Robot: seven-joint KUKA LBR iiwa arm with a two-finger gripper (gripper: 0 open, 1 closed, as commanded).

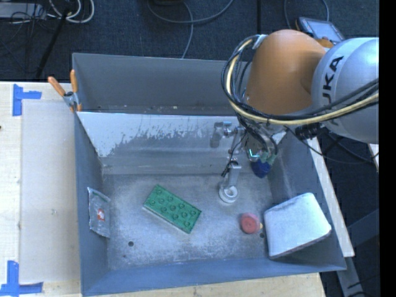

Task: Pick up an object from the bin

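1. White padded block [296, 225] is seen leaning against the right wall of the bin [154, 277] at the near corner. It should be kept clear of on any descent.
2. Just to its left, a small red round piece [249, 223] lies on the floor and should not be nudged.
3. Further in, a green studded plate [172, 208] lies flat at mid-floor and a clear packet [99, 213] rests by the left wall, both well apart from the arm.
4. Beyond the red piece lies a small pale ring [228, 194]. It is judged to be the thing to pick, since the gripper [229, 177] hangs just over it.
5. Whether the gripper is released or clenched cannot be told. It should be centred on the ring, lowered straight, then closed gently across the rim.
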